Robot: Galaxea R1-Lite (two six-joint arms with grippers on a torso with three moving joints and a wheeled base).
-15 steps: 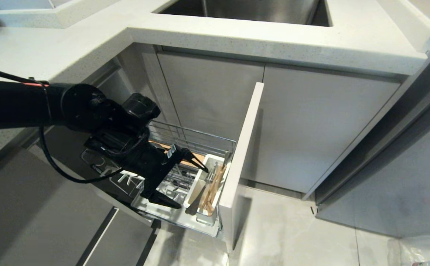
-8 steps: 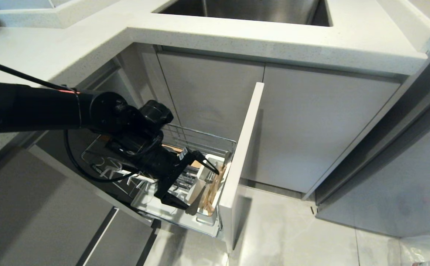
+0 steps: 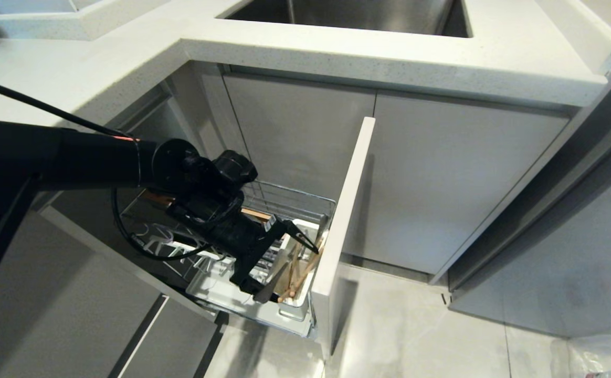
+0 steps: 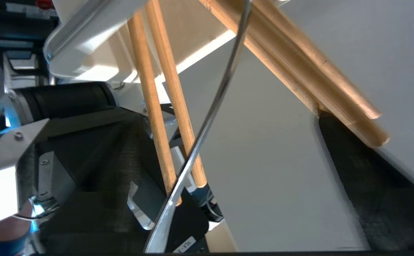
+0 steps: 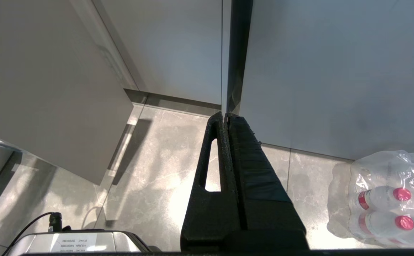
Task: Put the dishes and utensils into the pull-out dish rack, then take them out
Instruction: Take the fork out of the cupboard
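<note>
Left gripper (image 3: pixel 284 265) jaws apart, straddling chopsticks (image 3: pixel 299 273) and fork (image 3: pixel 274 281) standing in the utensil caddy (image 3: pixel 294 310). Advice: centre on one utensil, close low, lift straight clear of the caddy rim.

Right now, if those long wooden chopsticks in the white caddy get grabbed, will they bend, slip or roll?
The long light wooden chopsticks look straight and rigid, so probably stiff. Their round, smooth shafts could slip or roll. They lean loosely in the white plastic caddy, so they may shift when nudged.
</note>
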